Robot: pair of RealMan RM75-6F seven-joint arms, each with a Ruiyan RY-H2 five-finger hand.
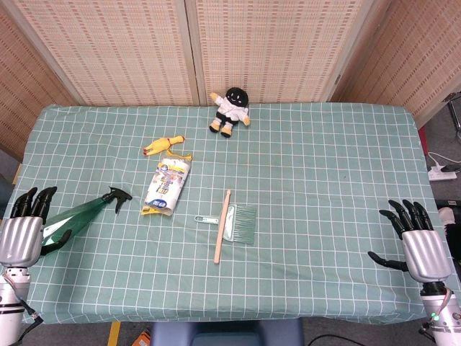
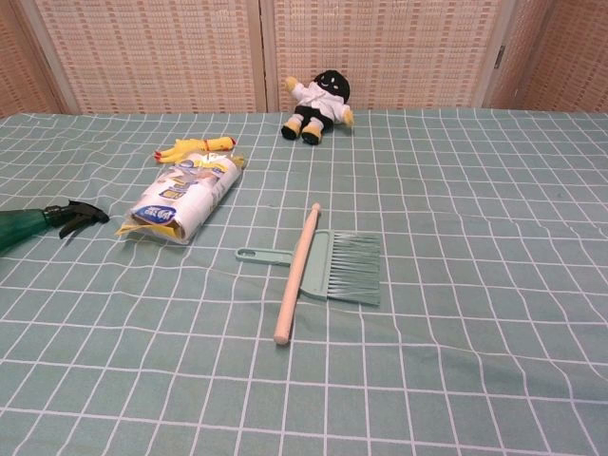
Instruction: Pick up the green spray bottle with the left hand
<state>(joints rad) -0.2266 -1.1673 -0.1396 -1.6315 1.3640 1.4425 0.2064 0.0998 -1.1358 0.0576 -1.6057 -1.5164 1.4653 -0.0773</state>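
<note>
The green spray bottle [image 1: 81,213] lies on its side at the table's left edge, black nozzle [image 1: 117,197] pointing right; in the chest view only its neck end [image 2: 27,224] shows at the left border. My left hand [image 1: 23,229] hovers at the bottle's base end with fingers spread, holding nothing. Whether it touches the bottle I cannot tell. Far off at the table's right edge, my right hand [image 1: 419,241] is open with fingers apart. Neither hand appears in the chest view.
A white packet with yellow trim [image 1: 167,185] lies just right of the nozzle. Beyond it are a rubber chicken [image 1: 163,145] and a plush doll [image 1: 230,109]. A wooden stick and a green brush [image 1: 239,222] sit mid-table. The checked cloth [image 1: 324,180] covers the table.
</note>
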